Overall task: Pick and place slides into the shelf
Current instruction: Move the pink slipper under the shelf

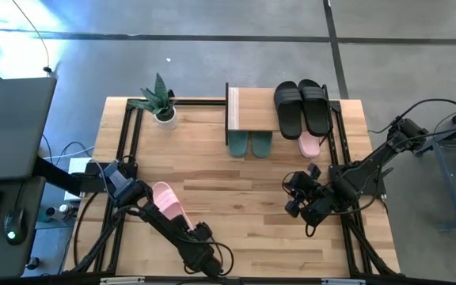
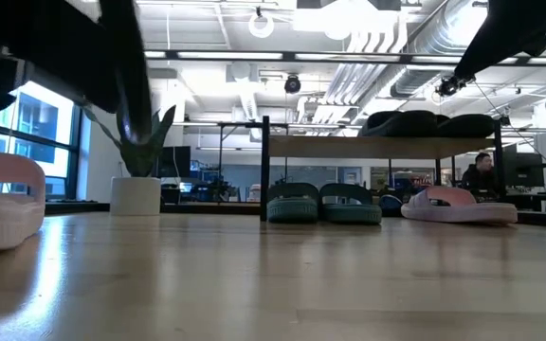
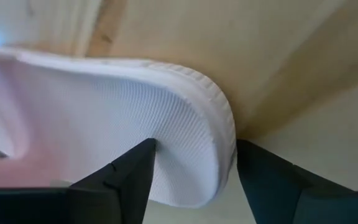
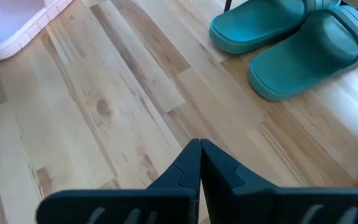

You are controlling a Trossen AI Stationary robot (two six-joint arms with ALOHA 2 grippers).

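While the desk (image 1: 236, 206) takes up most of the high view, the shelf (image 1: 253, 111) sits at its far edge with the black slides (image 1: 302, 107) already on its top board, the teal-green pair (image 1: 249, 144) under it, and one pink slide (image 1: 309, 145) on the desk under its right end. The other pink slide (image 1: 168, 203) lies near the left front, where the left gripper (image 3: 194, 165) straddles its rounded end with fingers spread and not yet closed on it. The right gripper (image 4: 200, 163) hangs clenched and empty over bare wood, well apart from the shelf. The slide looks like light moulded foam, springy rather than stiff, with a ribbed footbed that should give some friction; pinching across the sole edge or the wide strap seems the safest hold. Only the left wrist view shows that ribbing and the open fingers; only the low view shows the space under the shelf board.
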